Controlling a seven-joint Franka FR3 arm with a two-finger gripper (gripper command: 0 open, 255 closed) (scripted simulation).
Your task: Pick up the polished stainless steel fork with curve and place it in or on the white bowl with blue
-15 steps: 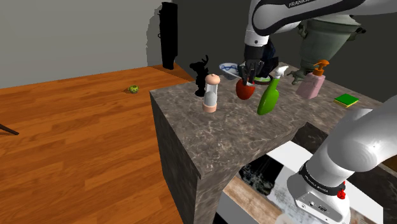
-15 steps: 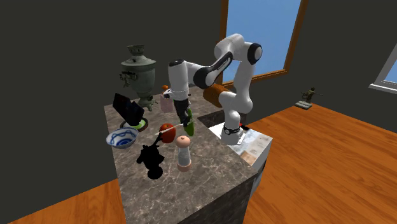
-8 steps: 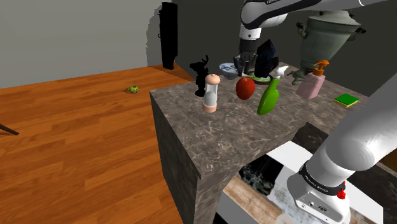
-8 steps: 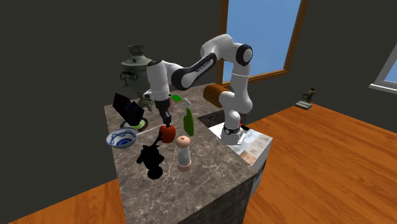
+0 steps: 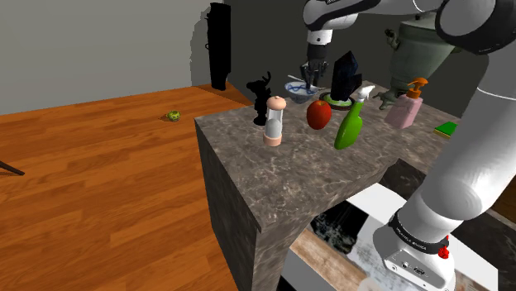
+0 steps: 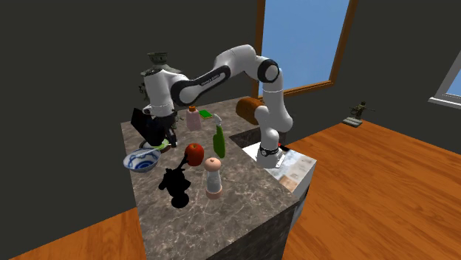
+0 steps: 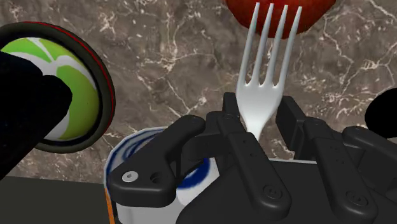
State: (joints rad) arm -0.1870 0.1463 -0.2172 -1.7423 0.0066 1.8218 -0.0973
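Note:
My gripper [image 7: 257,119] is shut on the handle of a shiny grey fork [image 7: 267,63], whose four tines point away from the hand. Just under the fingers lies the white bowl with blue pattern [image 7: 135,145]. In the shoulder view the gripper [image 5: 310,78] hangs right above the bowl [image 5: 293,87] at the counter's far side. In the second exterior view the gripper [image 6: 156,139] stands just above and behind the bowl [image 6: 140,164].
On the dark marble counter [image 5: 273,178] stand a black figurine [image 5: 263,93], a pinkish grinder [image 5: 274,121], a red apple [image 5: 318,114], a green bottle [image 5: 349,126], a black block [image 5: 346,74], a pink dispenser [image 5: 403,109] and a samovar [image 5: 426,41]. A green-and-white plate [image 7: 73,95] sits beside the bowl.
The gripper, still holding the fork, has travelled from above the red apple toward the shoulder view's left and back, ending over the bowl.

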